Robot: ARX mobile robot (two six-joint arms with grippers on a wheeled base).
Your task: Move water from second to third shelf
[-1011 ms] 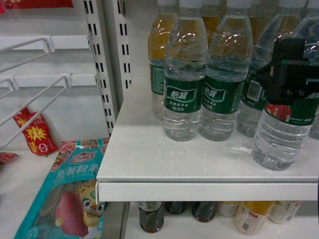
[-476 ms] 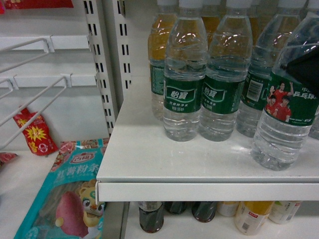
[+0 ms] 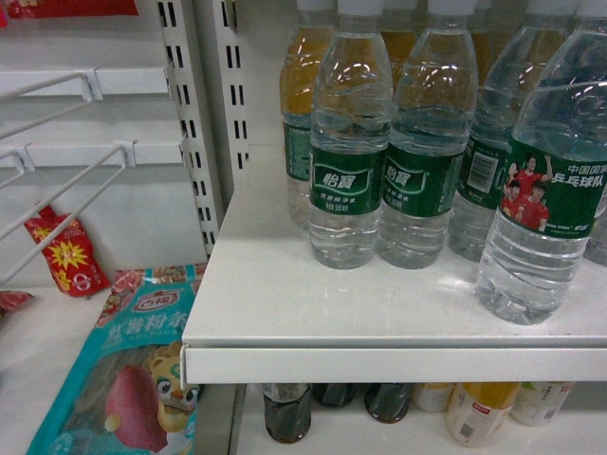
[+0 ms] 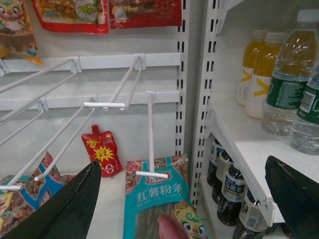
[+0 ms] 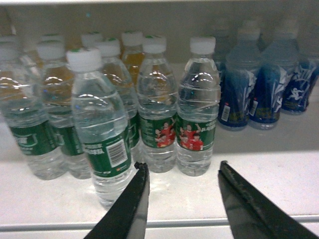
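Water bottle [image 3: 537, 204] stands upright near the front edge of the white shelf [image 3: 285, 313], at its right end, apart from any end effector. In the right wrist view the same bottle [image 5: 102, 124] shows its barcode side, frontmost of the group, just left of and behind the right end effector [image 5: 182, 172], whose fingers are spread w/ nothing between them.

Around the bottle: behind and to its left, a tight cluster of green-label water bottles [image 3: 349, 142]; amber drink bottles [image 3: 302, 104] further back. Blue-label bottles [image 5: 256, 84] stand to the right of the cluster on the same shelf, well apart from the front bottle. Nothing sits betw. it and the shelf edge.

Below that shelf: dark cola bottles [image 3: 287, 412] and yellowish bottles [image 3: 479, 408].

Left end effector [image 4: 184, 199] is spread wide, empty, facing the peg-hook rack [image 4: 107, 102] left of the shelf unit; a red pouch [image 4: 102, 151] and a teal snack bag [image 4: 159, 199] lie under the hooks.
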